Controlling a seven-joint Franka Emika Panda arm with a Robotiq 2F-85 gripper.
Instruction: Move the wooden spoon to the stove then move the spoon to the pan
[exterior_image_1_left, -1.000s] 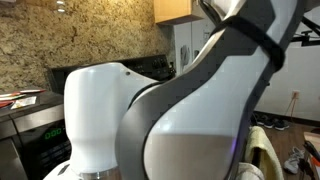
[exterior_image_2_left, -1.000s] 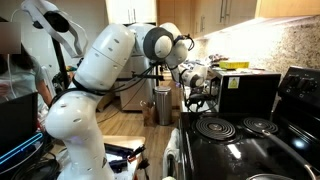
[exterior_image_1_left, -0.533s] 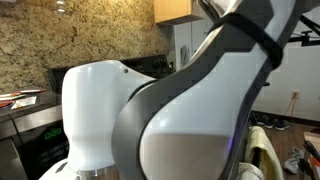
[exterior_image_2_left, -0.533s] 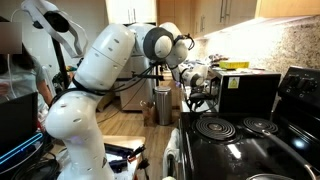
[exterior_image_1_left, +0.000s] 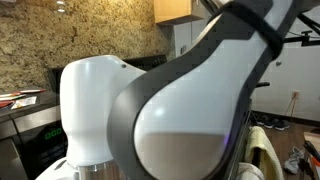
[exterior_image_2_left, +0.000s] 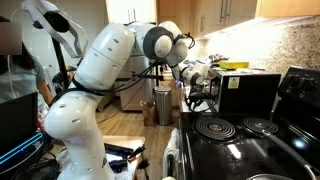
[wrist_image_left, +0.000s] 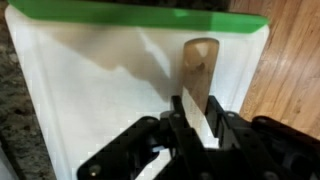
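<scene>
Both moves look undone; the gripper (wrist_image_left: 195, 128), jaws pinched narrow on the wooden spoon (wrist_image_left: 201, 62), hangs over a white cutting board (wrist_image_left: 80, 90); the stove (exterior_image_2_left: 232, 148) lies apart; a pan partly shows on it.

The wooden spoon (wrist_image_left: 201, 68) — slim, light tan — points away from the pincer (wrist_image_left: 196, 128), over a white board (wrist_image_left: 80, 95).

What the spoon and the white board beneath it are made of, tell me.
The wooden spoon looks like plain wood: light tan and matte, with no gloss. The board is probably plastic: smooth, uniform white with a green edge, though looks alone cannot settle it.
</scene>
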